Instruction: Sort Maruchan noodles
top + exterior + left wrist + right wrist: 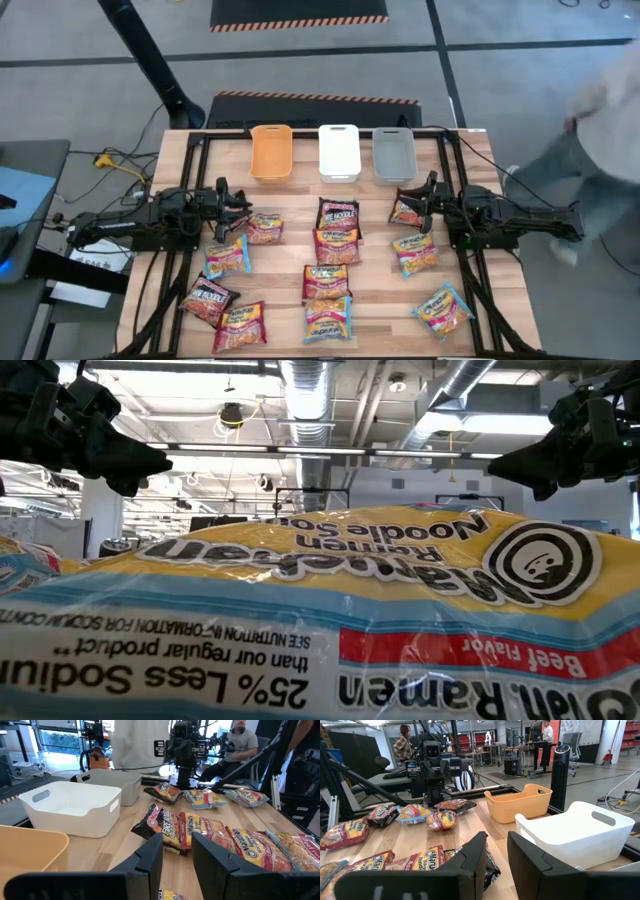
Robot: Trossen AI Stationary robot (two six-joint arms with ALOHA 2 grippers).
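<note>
Several Maruchan noodle packets lie flat and scattered on the wooden table [380, 300]: an orange one [265, 228], a blue-pink one [228, 256], maroon ones [207, 300], a dark one [338, 213]. My left gripper [248, 207] hovers level above the table's left side, open, with nothing between its fingers [150, 862]. My right gripper [400, 205] hovers level at the right, open and empty [497, 855], over a packet [406, 213]. A yellow-and-blue packet [320, 610] fills the low view.
Three bins stand in a row at the table's far edge: orange [271, 152], white [339, 151], grey [394, 155]. A person [600, 130] moves beside the table's right edge, and others show in the room beyond.
</note>
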